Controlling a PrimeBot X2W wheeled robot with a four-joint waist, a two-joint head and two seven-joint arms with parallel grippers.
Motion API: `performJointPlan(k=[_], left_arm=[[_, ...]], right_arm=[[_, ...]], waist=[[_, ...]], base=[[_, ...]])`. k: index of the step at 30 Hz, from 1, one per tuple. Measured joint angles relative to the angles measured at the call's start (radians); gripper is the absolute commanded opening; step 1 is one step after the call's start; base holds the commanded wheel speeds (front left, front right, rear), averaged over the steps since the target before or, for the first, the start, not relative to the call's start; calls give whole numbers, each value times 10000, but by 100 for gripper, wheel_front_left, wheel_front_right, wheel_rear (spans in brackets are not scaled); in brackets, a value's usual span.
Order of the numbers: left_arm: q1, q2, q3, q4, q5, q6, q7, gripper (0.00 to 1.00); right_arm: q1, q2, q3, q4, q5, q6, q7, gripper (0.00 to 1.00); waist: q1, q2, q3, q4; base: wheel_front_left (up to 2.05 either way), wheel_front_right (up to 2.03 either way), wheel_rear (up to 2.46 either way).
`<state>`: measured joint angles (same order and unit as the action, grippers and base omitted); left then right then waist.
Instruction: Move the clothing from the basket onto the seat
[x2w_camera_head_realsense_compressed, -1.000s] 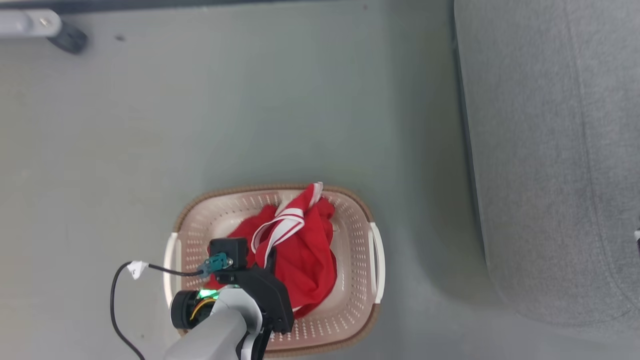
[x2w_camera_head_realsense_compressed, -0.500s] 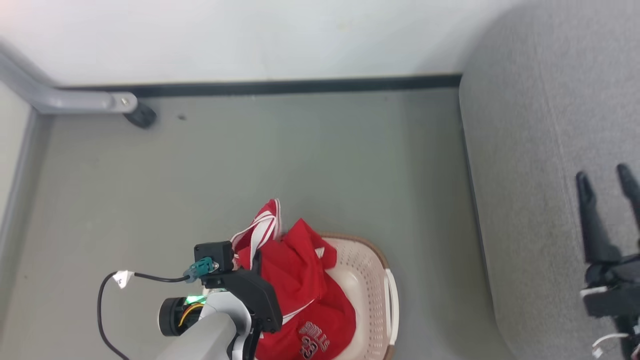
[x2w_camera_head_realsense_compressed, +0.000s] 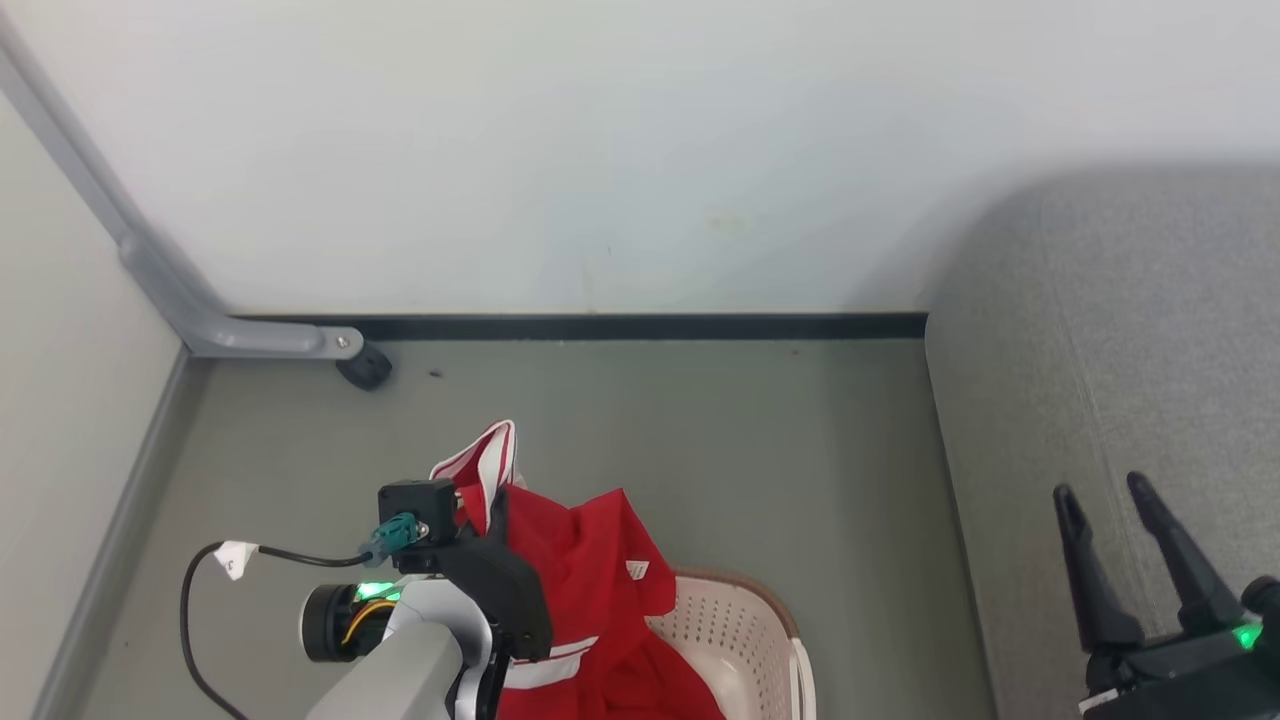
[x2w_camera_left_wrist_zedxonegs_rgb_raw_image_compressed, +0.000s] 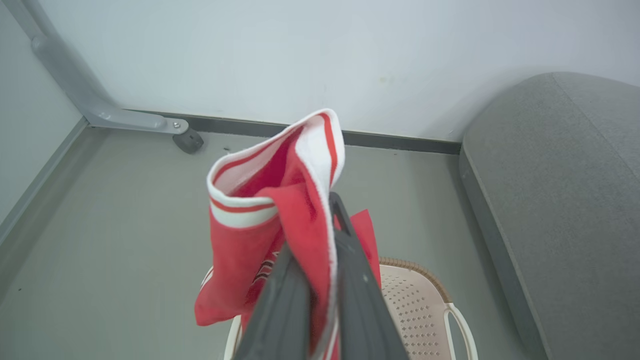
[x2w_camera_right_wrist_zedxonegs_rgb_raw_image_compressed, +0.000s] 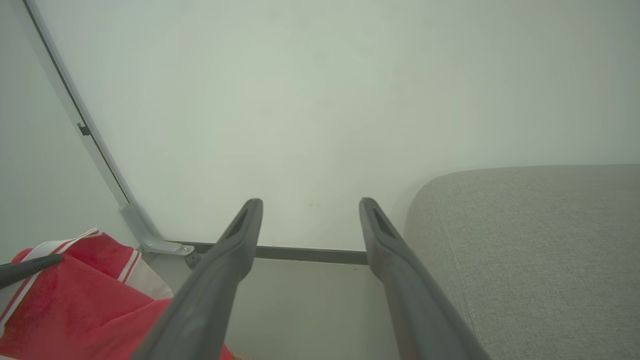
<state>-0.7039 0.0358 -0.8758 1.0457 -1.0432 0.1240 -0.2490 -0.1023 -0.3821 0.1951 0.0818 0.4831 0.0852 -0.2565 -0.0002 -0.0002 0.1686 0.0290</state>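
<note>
My left hand (x2w_camera_head_realsense_compressed: 497, 503) is pinching the soft bright red garment with white stripe trim (x2w_camera_head_realsense_compressed: 590, 570), which hangs from its fingers over the cream perforated plastic basket with a brown rim (x2w_camera_head_realsense_compressed: 740, 628) on the grey floor (x2w_camera_head_realsense_compressed: 700, 420). My right hand (x2w_camera_head_realsense_compressed: 1102, 492) is spread wide, holding nothing, above the large grey-green fabric seat cushion (x2w_camera_head_realsense_compressed: 1100, 330) on the right.

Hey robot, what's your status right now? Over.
Left gripper jaws shut on clothing, hanging over basket. Right gripper jaws open, empty, by seat. Nothing between clothing and seat.
</note>
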Motion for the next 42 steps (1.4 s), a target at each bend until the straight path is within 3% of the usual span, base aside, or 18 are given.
performJointPlan(k=[9, 21, 32, 42], left_arm=[[288, 272, 995, -1801, 1632, 0, 0, 0], [1251, 851, 1852, -5242, 3574, 2, -4, 0], [1833, 1283, 1592, -8247, 3927, 2, -6, 0], [1844, 1289, 1386, -9563, 4176, 2, 291, 0]], right_arm=[[697, 244, 439, 207, -282, -205, 0, 100], [799, 430, 1289, 207, -529, -84, 88, 100], [690, 633, 2282, 163, -591, 209, 192, 100], [56, 907, 3195, 337, -579, 311, 360, 100]], waist=[[0, 0, -1099, 289], [1, 1, -1591, 588], [1, 2, -1719, 947], [1, 2, -1719, 1350]], base=[[0, 0, 0], [0, 0, 0], [0, 0, 0], [0, 0, 0]])
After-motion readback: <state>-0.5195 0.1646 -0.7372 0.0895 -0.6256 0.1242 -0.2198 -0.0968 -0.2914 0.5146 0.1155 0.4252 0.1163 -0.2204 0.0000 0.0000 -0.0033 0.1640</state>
